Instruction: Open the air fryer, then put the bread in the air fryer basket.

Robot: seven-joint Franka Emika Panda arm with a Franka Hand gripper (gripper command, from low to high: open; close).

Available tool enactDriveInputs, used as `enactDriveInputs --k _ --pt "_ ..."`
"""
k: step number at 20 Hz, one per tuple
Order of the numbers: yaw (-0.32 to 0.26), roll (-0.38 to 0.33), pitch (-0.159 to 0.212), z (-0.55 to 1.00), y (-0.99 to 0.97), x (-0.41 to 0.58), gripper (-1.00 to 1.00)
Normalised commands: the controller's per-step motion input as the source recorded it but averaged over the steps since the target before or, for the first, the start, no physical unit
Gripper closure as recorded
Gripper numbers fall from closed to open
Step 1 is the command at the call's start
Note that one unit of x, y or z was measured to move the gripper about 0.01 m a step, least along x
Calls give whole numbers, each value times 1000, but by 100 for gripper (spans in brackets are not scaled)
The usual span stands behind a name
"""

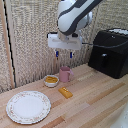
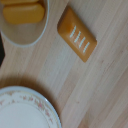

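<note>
Bread (image 1: 65, 92), a small flat golden-orange rectangular slab, lies on the pale wooden bench (image 1: 95, 102) between a flowered white plate (image 1: 28, 106) and a pink mug (image 1: 65, 75); a small white bowl (image 1: 51, 80) of yellow pieces sits just beside the mug. High above them hangs the white block hand (image 1: 64, 54) of the bulky white robot arm, its two short dark-blue fingers (image 1: 57, 54) parted and holding nothing. At the exterior view's right stands the large glossy black air fryer (image 1: 110, 51); its black box-shaped drawer, the air fryer basket (image 1: 103, 60), looks flush with the body, and the chunky black air fryer handle (image 1: 104, 61) on its front is untouched. The wrist view looks straight down on the bread (image 2: 77, 34), the bowl and the plate's rim; the fingers do not show there. By these signs the opening step looks not yet done: the hand is well apart from the handle. The next move, in that case, calls for a reach toward the exterior view's right and downward, fingers lined up either side of the handle before they close.
</note>
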Motion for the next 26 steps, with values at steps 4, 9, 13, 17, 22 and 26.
enactDriveInputs --k 4,9,13,17,22,26 --pt "-152 -375 -50 -31 -101 0 -100" --pt "-118 -375 -117 -6 -97 0 -100" --pt "-36 -375 -183 0 -103 0 -100" --pt "23 -370 -202 -3 -124 54 -100" --pt "120 -283 -165 -54 -241 13 -100" --pt "113 -219 -103 -139 -358 0 -100"
